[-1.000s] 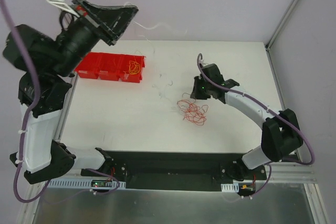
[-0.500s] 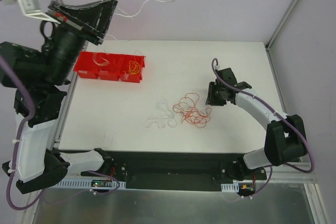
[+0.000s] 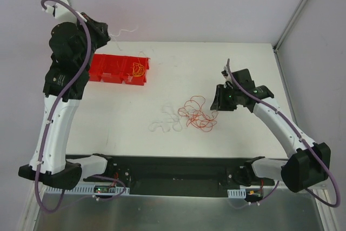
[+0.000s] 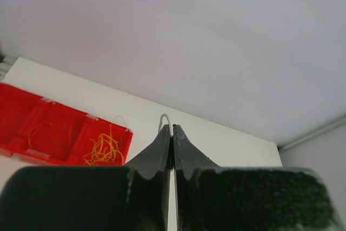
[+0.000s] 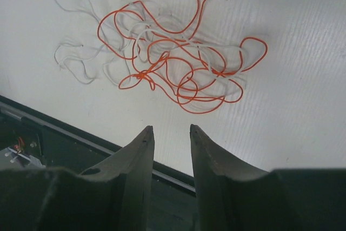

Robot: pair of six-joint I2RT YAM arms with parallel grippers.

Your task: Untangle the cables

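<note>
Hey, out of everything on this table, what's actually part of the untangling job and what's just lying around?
Job: red-and-white cable tangle; white cable pinched in the left gripper; orange cables in the red bin.
Just there: purple arm cables; metal frame post.

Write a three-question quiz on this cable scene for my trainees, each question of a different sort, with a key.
1. True or false: the right gripper is clamped on the red cables.
2. In the top view, the loose white cables on the table lie mostly: A) left of the red cables, B) right of them, C) beyond them.
3. Fill in: the raised left gripper is shut on a single cable coloured ____.
Key: 1 false; 2 A; 3 white.
</note>
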